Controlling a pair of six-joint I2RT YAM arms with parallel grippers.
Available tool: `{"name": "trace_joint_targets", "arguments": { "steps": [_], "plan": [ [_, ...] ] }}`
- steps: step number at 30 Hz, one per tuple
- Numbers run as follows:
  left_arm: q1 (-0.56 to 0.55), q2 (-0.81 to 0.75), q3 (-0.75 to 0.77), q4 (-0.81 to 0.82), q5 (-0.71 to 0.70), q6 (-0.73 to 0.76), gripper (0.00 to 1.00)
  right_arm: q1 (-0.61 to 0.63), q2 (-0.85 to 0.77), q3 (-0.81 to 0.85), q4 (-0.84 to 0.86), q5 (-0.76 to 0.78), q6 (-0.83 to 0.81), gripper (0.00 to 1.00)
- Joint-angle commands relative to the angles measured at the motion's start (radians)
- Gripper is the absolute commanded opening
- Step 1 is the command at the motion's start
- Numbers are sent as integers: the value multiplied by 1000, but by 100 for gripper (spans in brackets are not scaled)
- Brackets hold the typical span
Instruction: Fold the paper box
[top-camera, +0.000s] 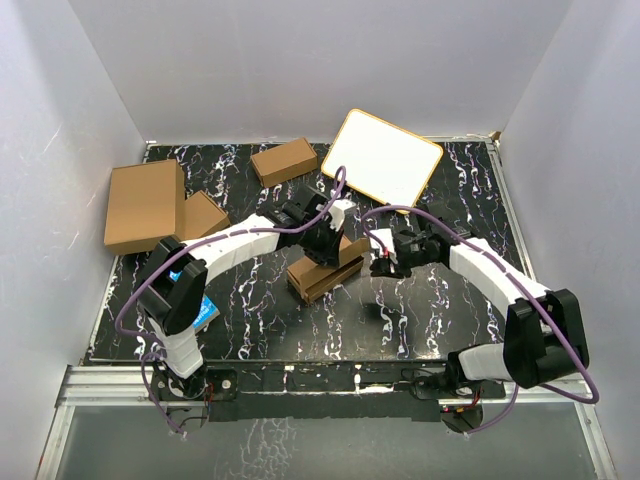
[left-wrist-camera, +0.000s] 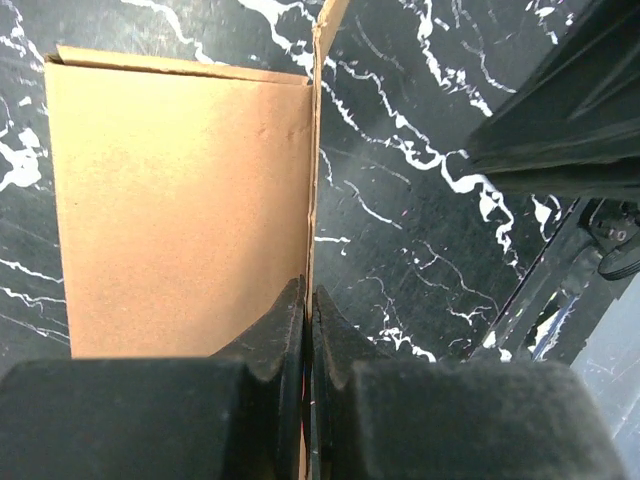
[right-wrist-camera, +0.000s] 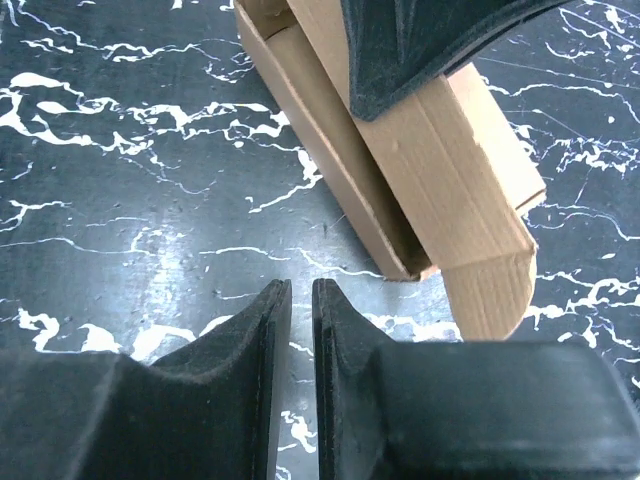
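Paper box (top-camera: 325, 272) on the surface (top-camera: 250, 320), just on the near side of the white board (top-camera: 385, 158).
I see my left pincer (left-wrist-camera: 308, 290) pinching its thin flap edge; my right pincer (right-wrist-camera: 300, 285) is barely parted, empty.

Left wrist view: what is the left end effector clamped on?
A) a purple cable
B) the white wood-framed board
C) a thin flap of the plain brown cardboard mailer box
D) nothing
C: the left end effector is shut on the thin flap edge of the plain brown cardboard mailer box.
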Motion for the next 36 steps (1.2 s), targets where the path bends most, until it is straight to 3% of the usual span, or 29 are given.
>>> {"name": "trace_joint_targets", "arguments": {
  "steps": [1, 6, 16, 19, 27, 31, 36],
  "plan": [
    [-3, -21, -25, 5, -27, -12, 0, -32, -39, 34, -112, -110, -103, 21],
    [-3, -15, -23, 5, -15, -5, 0, -51, -37, 38, -10, -92, 39, 21],
    [-3, -5, -75, -7, 23, 12, 3, -143, -33, 50, 88, -164, 221, 32],
    [-3, -11, -66, -7, 20, 2, 15, -143, -25, 52, 91, -178, 229, 32],
    [-2, -57, -40, 3, 47, -39, 63, -151, -11, 56, 92, -207, 247, 35],
    [-1, -96, -41, 22, 64, -72, 67, -161, -7, 58, 90, -236, 252, 36],
    [5, -170, -68, 47, 6, -111, 63, -168, -5, 61, 100, -261, 275, 37]
  ]
}}
